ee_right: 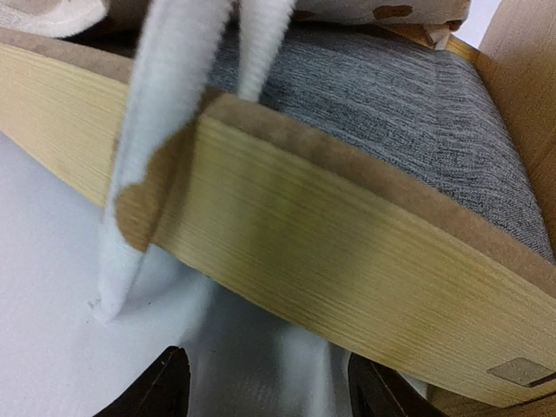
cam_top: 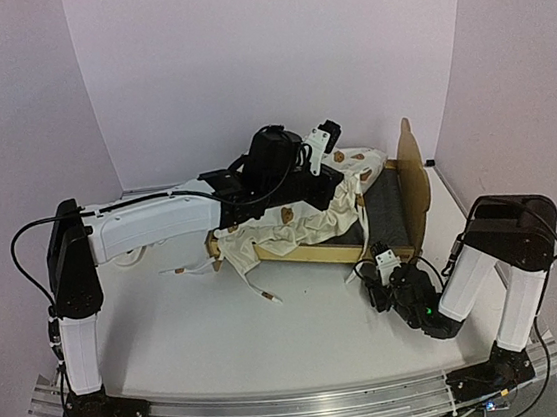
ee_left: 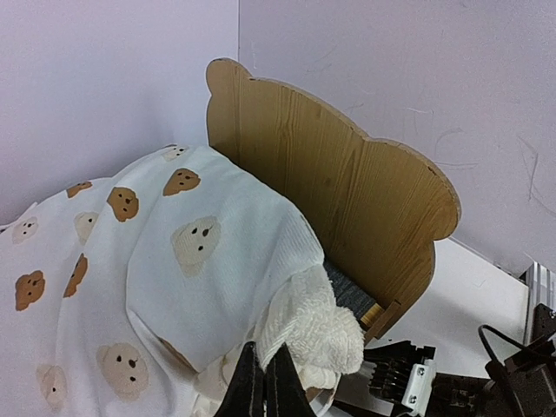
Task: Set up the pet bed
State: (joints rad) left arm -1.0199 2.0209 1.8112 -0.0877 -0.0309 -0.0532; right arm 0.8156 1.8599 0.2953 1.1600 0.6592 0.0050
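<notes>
The pet bed (cam_top: 314, 254) is a light plywood frame with a bear-ear headboard (cam_top: 414, 178) (ee_left: 347, 200) and a grey felt base (cam_top: 385, 211) (ee_right: 382, 95). A cream bear-print cushion (cam_top: 295, 225) (ee_left: 165, 261) lies crumpled over its left part, its ties (cam_top: 264, 289) trailing onto the table. My left gripper (cam_top: 342, 189) (ee_left: 265, 382) is shut on a fold of the cushion's white edge above the bed. My right gripper (cam_top: 376, 270) (ee_right: 271, 391) is open low on the table, just in front of the bed's side rail (ee_right: 347, 252), with nothing between its fingers.
One cushion tie hangs over the side rail in the right wrist view. Lilac walls close the back and sides. A small dark object (cam_top: 429, 163) sits by the right wall behind the headboard. An aluminium rail (cam_top: 301, 407) runs along the near edge.
</notes>
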